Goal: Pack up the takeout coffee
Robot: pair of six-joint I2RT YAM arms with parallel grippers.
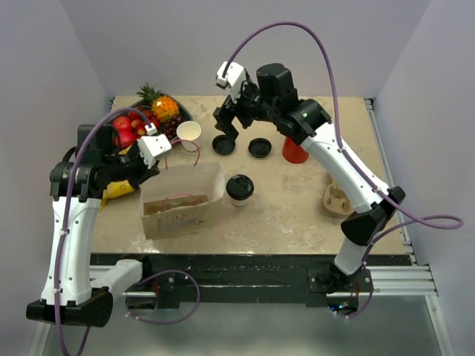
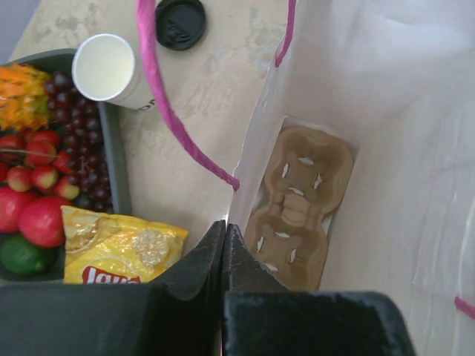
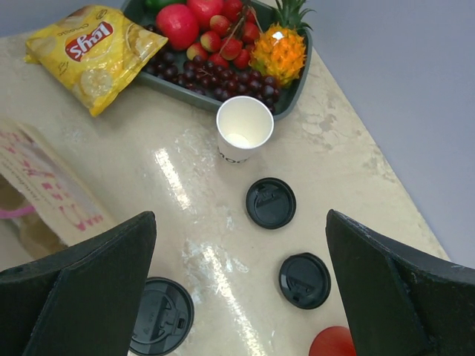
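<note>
A white paper cup with a black lid on it (image 1: 239, 188) stands on the table right of the paper bag (image 1: 182, 209); it also shows in the right wrist view (image 3: 159, 315). An open, empty white cup (image 1: 188, 132) (image 3: 244, 126) (image 2: 107, 67) stands by the fruit tray. Two loose black lids (image 1: 223, 144) (image 1: 259, 147) lie beside it (image 3: 271, 202) (image 3: 305, 280). My right gripper (image 1: 230, 122) (image 3: 241, 219) is open and empty, hovering above the lids. My left gripper (image 1: 152, 148) (image 2: 223, 226) is shut on the bag's upper edge (image 2: 252, 156), holding it open.
A cardboard cup carrier (image 2: 297, 204) lies inside the bag; another (image 1: 338, 199) sits at the right. A red cup (image 1: 295, 150) stands right of the lids. A fruit tray (image 1: 182, 111) is at the back left and a yellow chips bag (image 1: 119, 191) (image 2: 119, 252) lies left of the bag.
</note>
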